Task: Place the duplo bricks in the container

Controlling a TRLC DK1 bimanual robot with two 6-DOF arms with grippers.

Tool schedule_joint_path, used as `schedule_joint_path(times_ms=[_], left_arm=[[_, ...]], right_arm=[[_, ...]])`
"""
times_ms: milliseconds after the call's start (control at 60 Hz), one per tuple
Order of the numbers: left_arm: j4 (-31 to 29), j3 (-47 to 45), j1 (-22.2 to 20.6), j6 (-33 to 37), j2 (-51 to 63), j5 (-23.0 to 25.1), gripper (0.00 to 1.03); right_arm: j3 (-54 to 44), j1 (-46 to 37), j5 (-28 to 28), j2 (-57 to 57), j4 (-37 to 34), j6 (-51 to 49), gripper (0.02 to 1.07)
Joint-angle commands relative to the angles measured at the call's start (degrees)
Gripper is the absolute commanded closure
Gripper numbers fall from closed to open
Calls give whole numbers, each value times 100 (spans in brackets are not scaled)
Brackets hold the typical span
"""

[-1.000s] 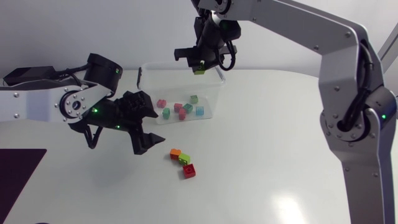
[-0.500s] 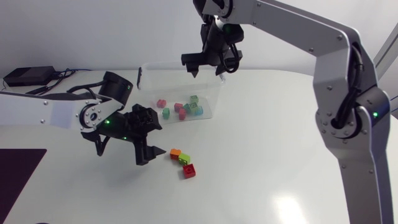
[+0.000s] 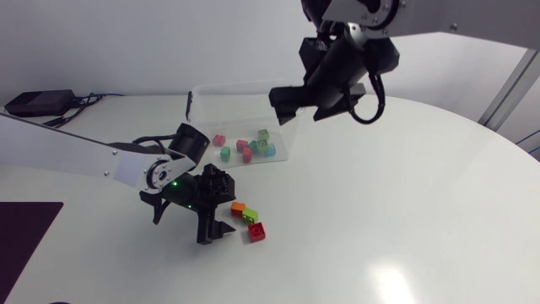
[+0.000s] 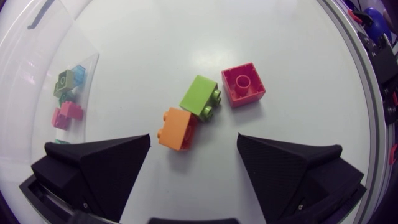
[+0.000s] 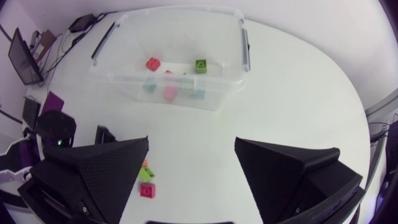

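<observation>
Orange brick (image 4: 177,129), green brick (image 4: 200,96) and red brick (image 4: 243,84) cluster on open desk (image 4: 298,56) near the clear container (image 5: 244,46); left gripper (image 4: 194,140) and right gripper (image 5: 191,142) jaws released.

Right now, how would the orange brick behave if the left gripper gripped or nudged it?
The orange brick looks like stiff, light moulded plastic, so it should hold shape. Its flat faces suggest sliding, not rolling. It touches the green brick, so a push would probably shift that too.

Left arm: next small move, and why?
Probably slide the left tool forward and close on the orange brick. The tool is open and that brick lies just ahead of its fingertips. The green brick sits against it, so keep the slide centred.
</observation>
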Motion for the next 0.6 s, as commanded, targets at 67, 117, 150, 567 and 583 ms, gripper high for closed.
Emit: schedule_joint_path(times_ms=[67,117,150,567,583], left_arm=[[6,243,-76,180,244,11,18],[-12,305,-85,172,305,11,25],[-56,349,-93,172,332,11,32],[-531,490,-41,-13,165,20,79],[-601,490,3,-22,112,20,79]], right_arm=[[-1126,213,-166,-282,394,-260,7],[-1399,292,-359,-290,491,-383,7],[-1539,362,-412,-299,535,-427,7],[-2137,995,-562,307,1309,-1192,10],[-2137,1022,-562,351,1344,-1227,10]])
